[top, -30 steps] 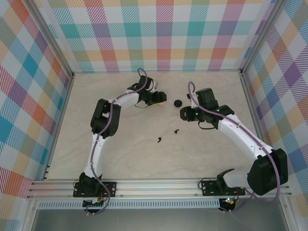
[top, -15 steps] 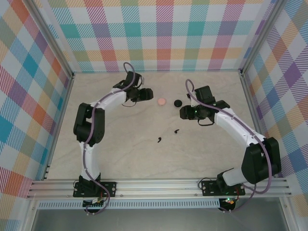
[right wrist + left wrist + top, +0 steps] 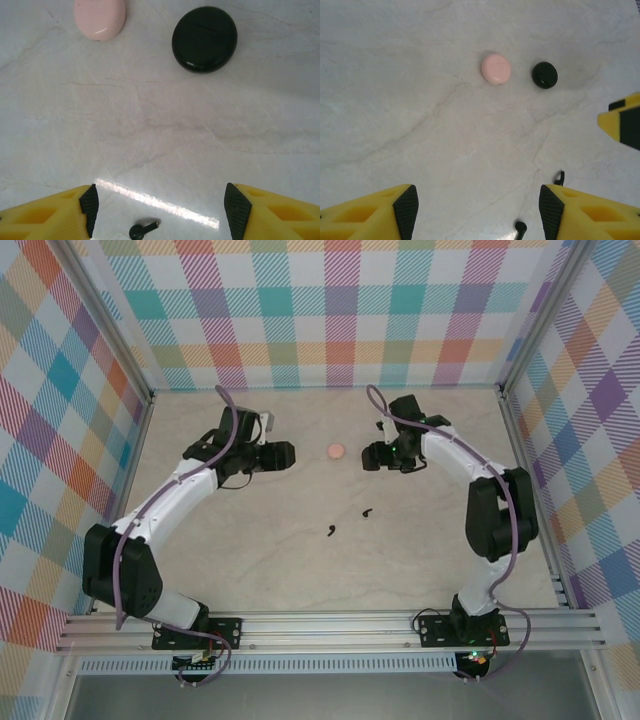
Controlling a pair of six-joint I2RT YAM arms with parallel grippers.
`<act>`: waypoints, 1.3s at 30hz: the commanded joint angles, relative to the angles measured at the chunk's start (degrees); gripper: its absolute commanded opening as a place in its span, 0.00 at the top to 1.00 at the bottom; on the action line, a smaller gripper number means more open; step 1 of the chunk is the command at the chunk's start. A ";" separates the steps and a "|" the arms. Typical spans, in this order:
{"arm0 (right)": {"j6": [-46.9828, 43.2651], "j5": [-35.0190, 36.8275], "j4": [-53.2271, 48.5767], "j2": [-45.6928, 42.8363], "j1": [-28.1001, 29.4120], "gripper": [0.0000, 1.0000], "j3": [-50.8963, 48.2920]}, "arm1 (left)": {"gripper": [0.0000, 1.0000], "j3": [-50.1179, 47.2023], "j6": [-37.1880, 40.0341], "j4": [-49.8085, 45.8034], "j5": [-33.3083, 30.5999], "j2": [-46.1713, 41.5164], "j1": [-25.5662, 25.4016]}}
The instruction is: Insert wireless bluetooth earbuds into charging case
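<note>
Right jaws wide, nothing between

both arms outstretched, left pincer and right pincer inward, jaws apart, empty

Two white arms wearing black joints

The left arm and right arm are showing smooth white links between chunky black joint housings, each carrying a thin purple cable. The left gripper and right gripper are showing wedge-shaped yellow fingers faced with black pads.
</note>
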 commanded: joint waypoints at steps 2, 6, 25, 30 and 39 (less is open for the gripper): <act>-3.53 1.40 -5.18 6.34 -0.46 0.29 7.91 | 0.34 -4.19 0.70 -3.92 0.82 -5.50 -0.26; -3.81 4.99 -9.00 13.39 -0.56 0.29 15.91 | 0.34 -5.40 0.02 -4.77 1.34 -7.89 -0.27; -3.26 7.42 -19.33 33.48 -0.54 0.28 41.19 | 0.34 -3.51 0.23 -8.65 0.94 -8.80 -0.26; -3.26 6.96 -20.26 35.80 -0.49 0.29 43.52 | 0.35 -3.37 0.15 -8.74 1.13 -8.70 -0.26; -3.51 6.89 -21.64 38.10 -0.13 0.33 45.00 | 0.35 -3.16 0.40 -9.41 0.77 -8.36 -0.24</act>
